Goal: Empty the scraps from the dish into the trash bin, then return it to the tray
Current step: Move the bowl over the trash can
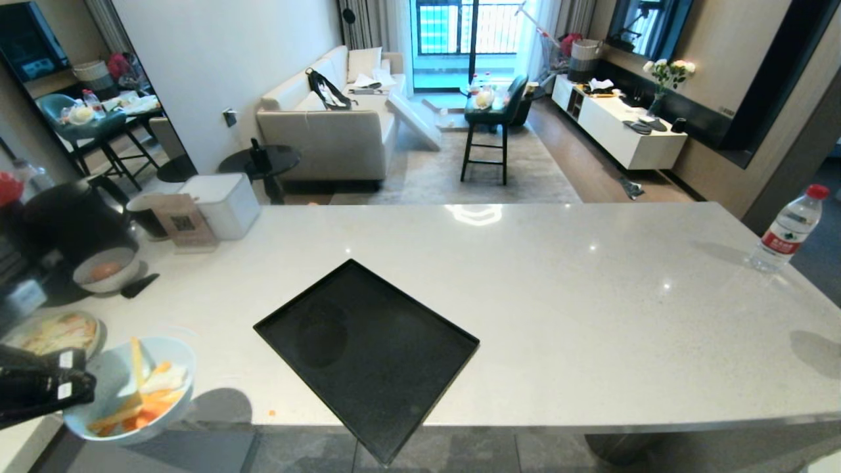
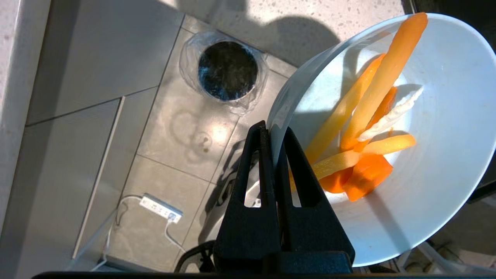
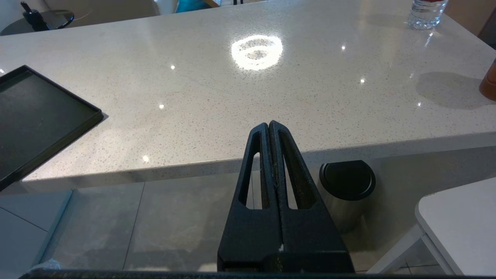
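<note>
Left claw point(image 2: 276, 133) was pinching the dish point(image 2: 426, 174) by its rim, held off the table point(image 1: 558, 295) edge over the floor. Scraps point(image 2: 364, 128) were all in the dish, so nothing dumped yet. Bin point(image 2: 228, 70) sat on the floor below, off to one side, not under the dish. Tray point(image 1: 368, 355) on the table was bare, awaiting return. Right claw point(image 3: 269, 126) was pressed together, holding nothing, parked just off the table edge.

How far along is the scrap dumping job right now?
Done: the dish is off the tray, clamped at its rim by the left pincer. In hand: carrying it toward the trash bin on the floor. Left: tipping out the scraps, returning the dish.
</note>
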You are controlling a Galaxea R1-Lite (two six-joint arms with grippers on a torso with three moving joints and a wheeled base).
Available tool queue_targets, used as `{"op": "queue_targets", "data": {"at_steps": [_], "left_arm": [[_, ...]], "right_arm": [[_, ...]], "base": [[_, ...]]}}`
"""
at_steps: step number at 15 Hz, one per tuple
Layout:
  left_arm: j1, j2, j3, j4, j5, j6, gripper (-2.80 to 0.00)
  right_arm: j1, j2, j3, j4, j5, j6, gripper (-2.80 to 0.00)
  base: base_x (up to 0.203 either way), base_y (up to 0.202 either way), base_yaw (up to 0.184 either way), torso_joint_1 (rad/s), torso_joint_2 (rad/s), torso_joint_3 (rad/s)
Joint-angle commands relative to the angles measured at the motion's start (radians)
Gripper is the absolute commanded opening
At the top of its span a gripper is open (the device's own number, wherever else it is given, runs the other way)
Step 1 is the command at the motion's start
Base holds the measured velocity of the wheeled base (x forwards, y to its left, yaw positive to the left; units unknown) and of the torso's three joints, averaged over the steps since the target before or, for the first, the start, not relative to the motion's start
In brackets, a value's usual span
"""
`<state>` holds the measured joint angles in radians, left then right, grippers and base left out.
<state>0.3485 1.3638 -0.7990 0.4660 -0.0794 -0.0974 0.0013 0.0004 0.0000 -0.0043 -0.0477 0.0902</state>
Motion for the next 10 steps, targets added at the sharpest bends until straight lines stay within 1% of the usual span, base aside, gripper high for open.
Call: {"op": "queue_targets", "data": {"at_steps": [1,4,8,10], "left_arm": [[0.058,-0.095,0.043,0.009,-0.027,0.005,-2.80],[0.072,-0.148,0.101,0.011,-0.030,0.006,-2.80],[0.068,-0.232,0.212,0.010,-0.030,0.042,-2.80],[0.067,-0.248,0.240,0.008,-0.031,0.057,-2.80]], "right_arm": [[0.000,0.000,0.000,0.000,-0.001,0.000,-2.80],[0.000,0.000,0.000,0.000,-0.001,0.000,-2.80],[0.000,0.000,0.000,0.000,-0.001,0.000,-2.80],[0.000,0.001,0.000,0.000,-0.001,0.000,-2.80]], "base": [[0.000,0.000,0.000,0.000,0.00,0.000],[0.000,0.000,0.000,0.000,0.00,0.000],[0.000,0.000,0.000,0.000,0.00,0.000],[0.000,0.000,0.000,0.000,0.00,0.000]]}}
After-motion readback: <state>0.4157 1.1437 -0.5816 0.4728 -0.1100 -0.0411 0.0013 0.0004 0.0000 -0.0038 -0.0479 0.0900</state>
